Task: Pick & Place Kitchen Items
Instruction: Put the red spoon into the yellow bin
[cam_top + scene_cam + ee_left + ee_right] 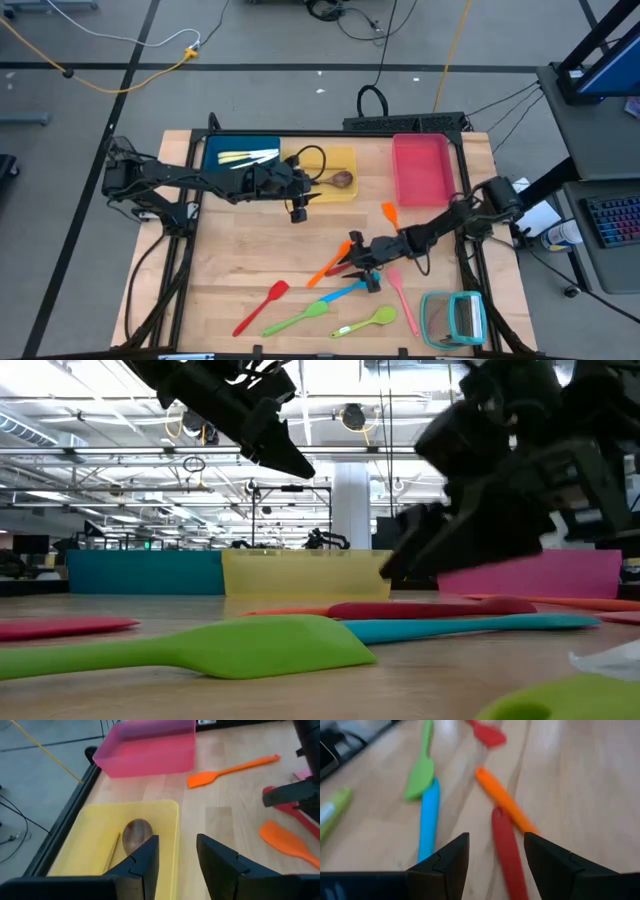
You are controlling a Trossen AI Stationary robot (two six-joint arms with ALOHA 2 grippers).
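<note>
My left gripper (299, 208) is open and empty, held above the near rim of the yellow tray (172, 820), in which a brown wooden spoon (136, 833) lies. My right gripper (496, 855) is open, low over a cluster of utensils in the table's middle: a red spatula (509, 847) lies between its fingers, with an orange one (501, 796) and a blue one (428, 815) beside it. I see no touch. Pale cutlery (248, 157) lies in the blue tray (215, 150).
A pink tray (420, 168) stands at the back right, and the teal rack (455, 318) at the near right. An orange spatula (388, 212), a pink one (402, 292), a red one (262, 305), a green spatula (297, 318) and a green spoon (365, 322) lie loose on the table.
</note>
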